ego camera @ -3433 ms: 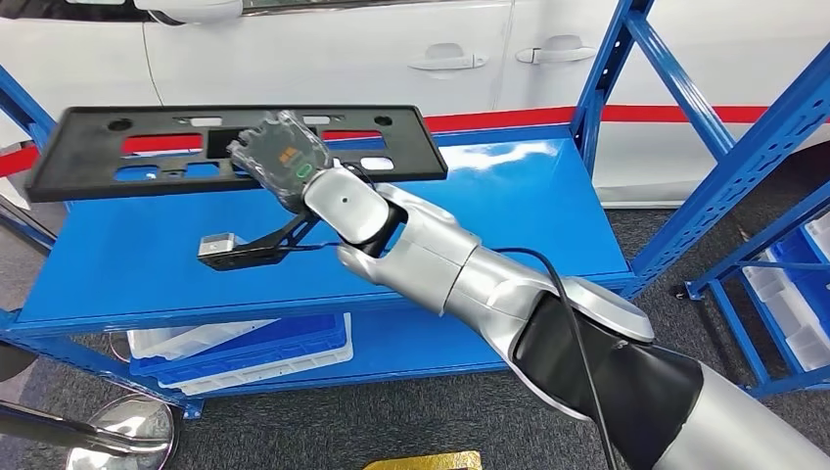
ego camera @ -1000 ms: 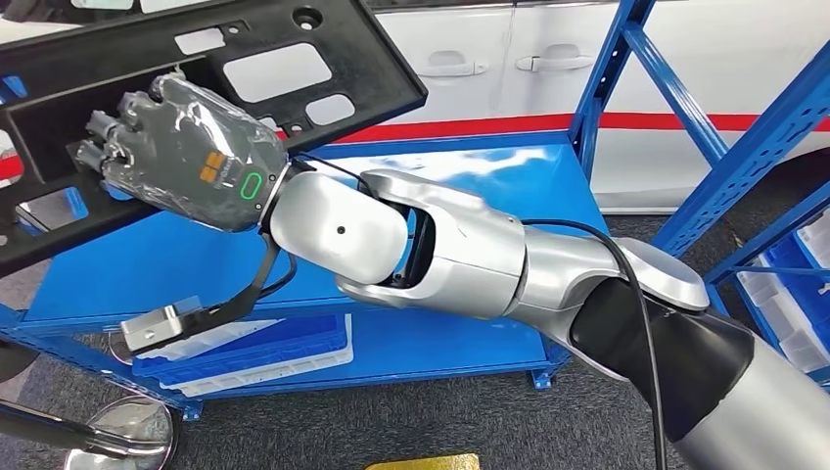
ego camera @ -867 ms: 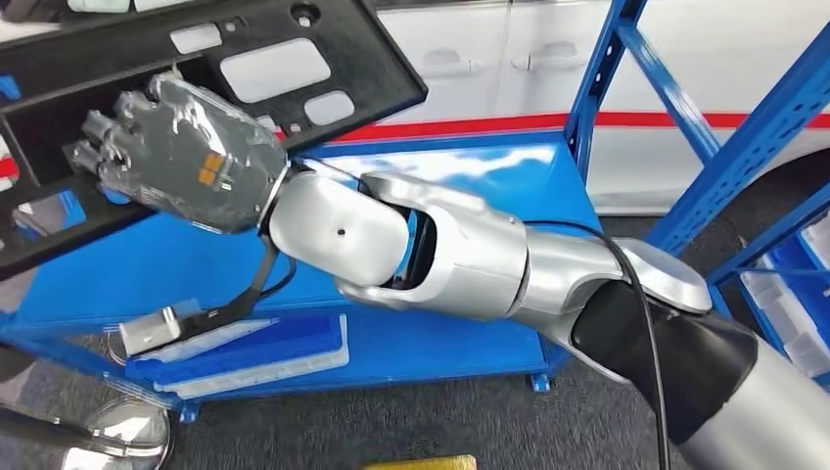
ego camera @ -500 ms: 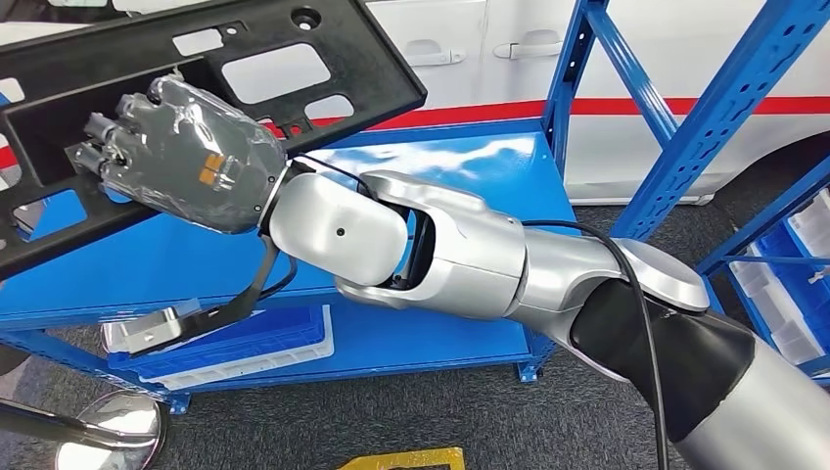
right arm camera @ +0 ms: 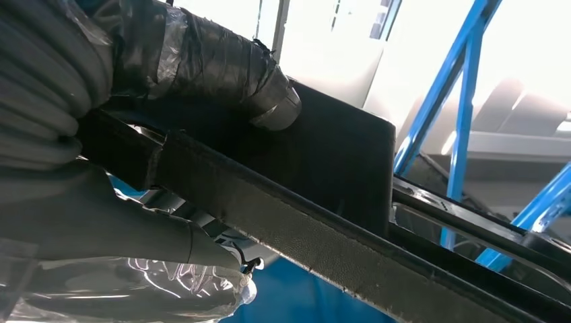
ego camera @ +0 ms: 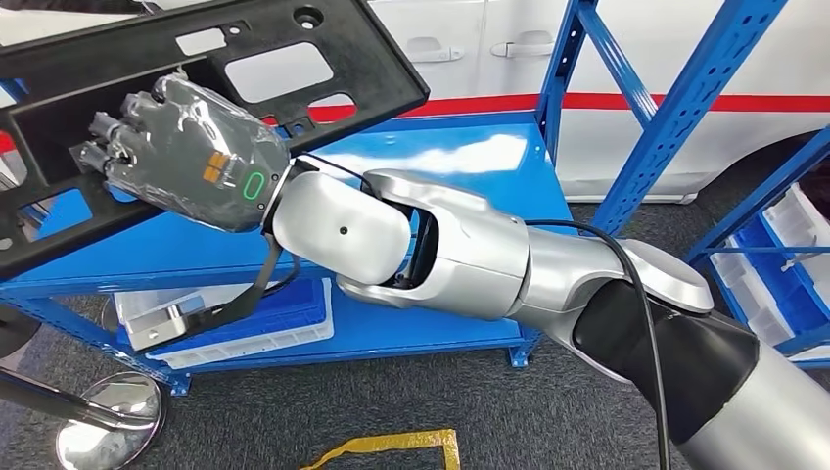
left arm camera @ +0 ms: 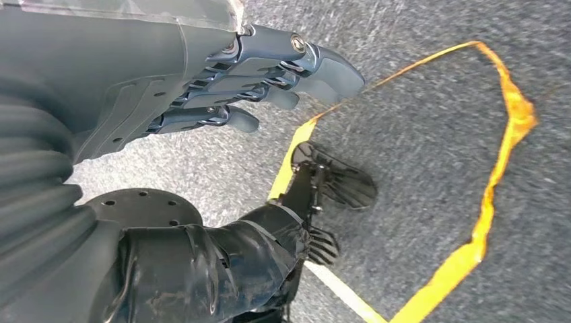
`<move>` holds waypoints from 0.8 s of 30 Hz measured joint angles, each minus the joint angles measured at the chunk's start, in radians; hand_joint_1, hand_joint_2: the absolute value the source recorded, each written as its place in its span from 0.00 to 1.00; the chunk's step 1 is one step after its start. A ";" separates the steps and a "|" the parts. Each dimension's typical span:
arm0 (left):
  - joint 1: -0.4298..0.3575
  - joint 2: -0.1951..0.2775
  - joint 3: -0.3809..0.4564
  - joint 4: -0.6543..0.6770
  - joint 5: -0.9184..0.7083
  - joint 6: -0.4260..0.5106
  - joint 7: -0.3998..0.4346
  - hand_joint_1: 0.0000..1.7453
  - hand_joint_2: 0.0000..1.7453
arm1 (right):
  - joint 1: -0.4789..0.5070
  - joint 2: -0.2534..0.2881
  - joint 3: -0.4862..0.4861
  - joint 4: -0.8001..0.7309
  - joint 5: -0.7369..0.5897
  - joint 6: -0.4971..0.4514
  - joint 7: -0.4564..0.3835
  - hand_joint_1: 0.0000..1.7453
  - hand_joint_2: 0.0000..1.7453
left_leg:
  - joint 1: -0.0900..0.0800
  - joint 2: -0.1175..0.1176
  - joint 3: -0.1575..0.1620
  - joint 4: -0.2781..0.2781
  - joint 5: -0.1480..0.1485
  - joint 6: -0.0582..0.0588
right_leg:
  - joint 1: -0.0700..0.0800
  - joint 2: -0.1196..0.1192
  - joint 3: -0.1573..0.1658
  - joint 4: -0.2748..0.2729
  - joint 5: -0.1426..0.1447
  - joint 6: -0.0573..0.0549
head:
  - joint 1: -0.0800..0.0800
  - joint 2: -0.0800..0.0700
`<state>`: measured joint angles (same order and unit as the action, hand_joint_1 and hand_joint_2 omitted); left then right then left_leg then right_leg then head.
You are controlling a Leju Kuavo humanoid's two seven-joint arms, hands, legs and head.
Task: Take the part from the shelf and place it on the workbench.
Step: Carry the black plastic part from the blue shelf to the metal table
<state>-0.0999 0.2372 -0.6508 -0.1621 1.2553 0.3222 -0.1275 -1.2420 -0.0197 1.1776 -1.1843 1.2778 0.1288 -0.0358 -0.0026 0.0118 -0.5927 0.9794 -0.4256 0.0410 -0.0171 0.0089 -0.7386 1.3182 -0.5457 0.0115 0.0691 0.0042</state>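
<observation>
Black part [ego camera: 196, 59]: grasped by right hand [ego camera: 186, 152], raised tilted above blue shelf [ego camera: 431, 186]; left hand [left arm camera: 202, 87] released, holding nothing

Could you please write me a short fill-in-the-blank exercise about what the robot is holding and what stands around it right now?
1. The black part is gripped by the robot's ____ hand.
2. The shelf frame is painted ____.
3. The left hand hangs over grey floor marked with ____ tape.
4. Behind the shelf stands a white ____ with a red stripe.

Missing words: right; blue; yellow; car
</observation>
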 joint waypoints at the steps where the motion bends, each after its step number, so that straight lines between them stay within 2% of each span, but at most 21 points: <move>1: 0.000 0.000 0.000 0.000 0.000 -0.001 0.000 0.00 1.00 | -0.001 0.000 0.000 0.001 0.000 0.000 -0.001 1.00 1.00 | 0.004 0.000 -0.014 0.008 0.005 -0.005 | -0.007 -0.001 0.032 -0.031 0.027 0.007 | 0.000 0.000; 2: 0.000 0.000 0.000 0.000 0.000 -0.001 0.000 0.00 1.00 | -0.003 0.000 0.000 0.002 0.000 0.000 -0.002 1.00 1.00 | 0.008 0.000 -0.028 0.018 0.009 -0.011 | -0.014 -0.002 0.076 -0.087 0.048 0.014 | 0.000 0.000; 3: -0.001 0.000 0.000 0.000 -0.001 -0.002 0.000 0.00 1.00 | -0.006 0.001 0.000 0.002 0.000 0.000 -0.003 1.00 1.00 | 0.010 -0.001 -0.042 0.032 0.010 -0.018 | -0.016 -0.002 0.120 -0.151 0.053 0.019 | 0.001 0.000; 4: 0.000 0.001 0.000 0.000 -0.002 -0.003 -0.001 0.00 1.00 | -0.009 0.002 0.000 0.002 0.000 0.000 -0.004 1.00 1.00 | 0.011 -0.002 -0.055 0.044 0.013 -0.024 | -0.016 -0.001 0.151 -0.200 0.049 0.018 | 0.002 0.000; 5: 0.000 0.001 0.000 0.000 -0.002 -0.005 -0.001 0.00 1.00 | -0.012 0.002 0.000 0.002 0.000 0.000 -0.005 1.00 1.00 | 0.012 -0.003 -0.064 0.053 0.016 -0.032 | -0.014 0.000 0.166 -0.231 0.040 0.013 | 0.002 0.000; 6: 0.001 0.001 0.000 0.000 -0.004 -0.006 0.000 0.00 1.00 | -0.013 0.003 0.000 0.002 0.000 0.000 -0.005 1.00 1.00 | 0.014 -0.005 -0.071 0.057 0.022 -0.039 | -0.008 0.002 0.168 -0.242 0.036 0.004 | 0.002 0.000; 8: 0.003 0.000 0.000 0.000 -0.006 -0.007 0.002 0.00 1.00 | -0.013 0.003 0.000 0.003 0.000 0.000 -0.005 1.00 1.00 | 0.020 -0.006 -0.081 0.058 0.030 -0.052 | -0.004 -0.001 0.154 -0.246 0.050 -0.020 | 0.002 0.000; 9: 0.005 -0.001 0.000 0.000 -0.007 -0.007 0.004 0.00 1.00 | -0.014 0.004 0.000 0.004 0.000 0.000 -0.005 1.00 1.00 | 0.022 -0.007 -0.090 0.067 0.015 -0.057 | -0.003 -0.002 0.144 -0.248 0.061 -0.032 | 0.002 0.000; 10: 0.005 -0.003 0.000 0.000 -0.008 -0.007 0.005 0.00 1.00 | -0.015 0.004 0.000 0.004 0.000 0.000 -0.005 1.00 1.00 | 0.024 -0.007 -0.103 0.094 -0.018 -0.061 | -0.004 -0.004 0.133 -0.251 0.072 -0.042 | 0.001 0.000; 11: 0.005 -0.004 0.000 0.000 -0.008 -0.007 0.007 0.00 1.00 | -0.016 0.005 0.000 0.005 0.000 0.000 -0.005 1.00 1.00 | 0.026 -0.006 -0.119 0.140 -0.067 -0.063 | -0.004 -0.005 0.122 -0.253 0.083 -0.049 | 0.001 0.000; 12: 0.004 -0.005 0.000 0.000 -0.009 -0.007 0.007 0.00 1.00 | -0.017 0.006 0.000 0.005 0.000 0.000 -0.005 1.00 1.00 | 0.025 -0.006 -0.135 0.200 -0.117 -0.064 | -0.002 -0.005 0.109 -0.253 0.094 -0.053 | 0.000 0.000; 13: 0.004 -0.006 0.000 0.000 -0.009 -0.007 0.007 0.00 1.00 | -0.016 0.006 0.000 0.005 0.000 0.000 -0.005 1.00 1.00 | 0.025 -0.007 -0.146 0.263 -0.153 -0.065 | 0.001 -0.005 0.096 -0.253 0.104 -0.056 | 0.000 0.000; 14: 0.003 -0.007 0.000 0.000 -0.010 -0.008 0.007 0.00 1.00 | -0.016 0.006 0.000 0.005 0.000 0.000 -0.005 1.00 1.00 | 0.025 -0.007 -0.151 0.312 -0.167 -0.064 | 0.004 -0.005 0.082 -0.253 0.114 -0.057 | 0.000 0.000; 15: 0.003 -0.007 0.000 0.000 -0.010 -0.008 0.007 0.00 1.00 | -0.015 0.006 0.000 0.006 0.000 0.000 -0.005 1.00 1.00 | 0.025 -0.007 -0.146 0.341 -0.162 -0.062 | 0.007 -0.005 0.070 -0.253 0.123 -0.057 | 0.000 0.000; 16: 0.003 -0.008 0.000 0.000 -0.011 -0.008 0.007 0.00 1.00 | -0.015 0.006 0.000 0.007 0.000 0.000 -0.005 1.00 1.00 | 0.024 -0.007 -0.134 0.347 -0.143 -0.059 | 0.008 -0.005 0.059 -0.252 0.132 -0.057 | 0.001 0.000; 17: 0.003 -0.008 0.000 0.000 -0.011 -0.009 0.007 0.00 1.00 | -0.014 0.005 0.000 0.007 0.000 0.000 -0.005 1.00 1.00 | 0.023 -0.007 -0.111 0.330 -0.117 -0.056 | 0.009 -0.005 0.048 -0.252 0.140 -0.057 | 0.001 0.000; 18: 0.002 -0.008 0.000 0.000 -0.012 -0.010 0.007 0.00 1.00 | -0.014 0.005 0.000 0.008 0.000 0.000 -0.005 1.00 1.00 | 0.021 -0.007 -0.074 0.288 -0.094 -0.053 | 0.009 -0.004 0.038 -0.252 0.148 -0.056 | 0.001 0.000; 19: 0.001 -0.008 0.000 0.000 -0.013 -0.010 0.007 0.00 1.00 | -0.015 0.006 0.000 0.008 0.000 0.000 -0.005 1.00 1.00 | 0.019 -0.007 -0.025 0.224 -0.088 -0.049 | 0.009 -0.004 0.030 -0.252 0.157 -0.054 | 0.001 0.000; 21: -0.003 -0.007 0.000 0.000 -0.016 -0.010 0.006 0.00 1.00 | -0.016 0.005 0.000 0.009 0.000 -0.001 -0.004 1.00 1.00 | 0.011 -0.009 0.071 0.084 -0.107 -0.043 | 0.009 -0.006 0.021 -0.255 0.175 -0.045 | 0.001 0.000; 22: -0.005 -0.007 0.000 0.000 -0.017 -0.010 0.005 0.00 1.00 | -0.016 0.006 0.000 0.009 0.000 -0.001 -0.004 1.00 1.00 | 0.006 -0.011 0.094 0.043 -0.120 -0.040 | 0.008 -0.007 0.020 -0.259 0.185 -0.040 | 0.001 0.000; 24: -0.006 -0.007 0.000 0.000 -0.018 -0.010 0.004 0.00 1.00 | -0.016 0.005 0.000 0.010 0.000 -0.002 -0.004 1.00 1.00 | 0.003 -0.012 0.095 0.021 -0.108 -0.033 | 0.006 -0.007 0.020 -0.271 0.203 -0.028 | 0.000 0.000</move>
<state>-0.1056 0.2306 -0.6512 -0.1621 1.2375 0.3118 -0.1240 -1.2578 -0.0147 1.1774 -1.1738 1.2776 0.1268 -0.0393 0.0007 -0.0003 -0.4978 1.0007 -0.5335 0.0082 -0.0108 0.0018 -0.7182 1.0473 -0.3426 -0.0160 0.0689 0.0042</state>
